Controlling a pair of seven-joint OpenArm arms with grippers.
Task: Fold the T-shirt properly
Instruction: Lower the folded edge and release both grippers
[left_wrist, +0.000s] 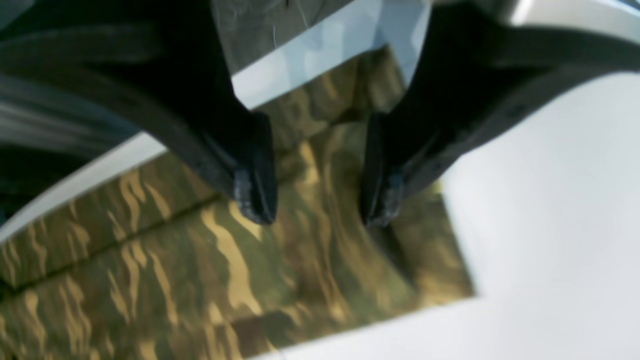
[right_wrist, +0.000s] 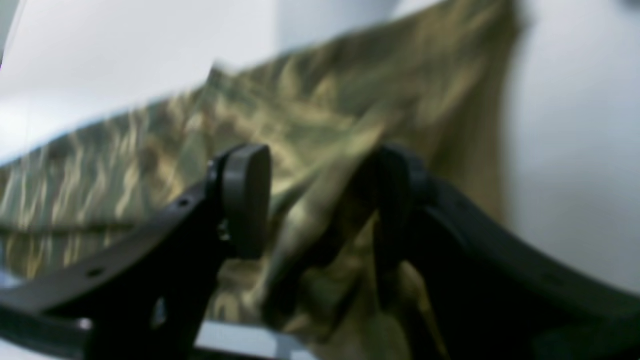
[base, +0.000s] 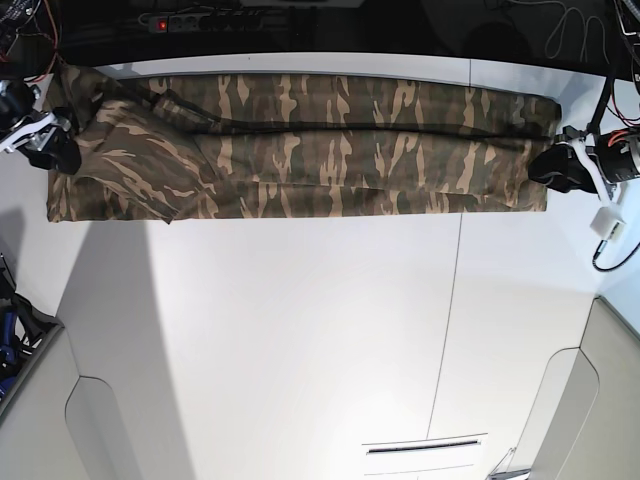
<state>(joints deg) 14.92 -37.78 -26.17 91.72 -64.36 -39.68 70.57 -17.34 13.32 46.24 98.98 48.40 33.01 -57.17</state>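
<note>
Along the table's (base: 300, 350) far edge the T-shirt (base: 300, 150) is lying folded; left gripper (left_wrist: 320, 200) and right gripper (right_wrist: 320, 200) are both gaping, gripping nothing.

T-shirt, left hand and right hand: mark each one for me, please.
T-shirt (base: 330, 150): base view, middle of the folded camouflage cloth.
Left hand (left_wrist: 320, 210): left wrist view, gap between its two spread fingertips.
Right hand (right_wrist: 320, 200): right wrist view, gap between its two parted fingertips.
</note>
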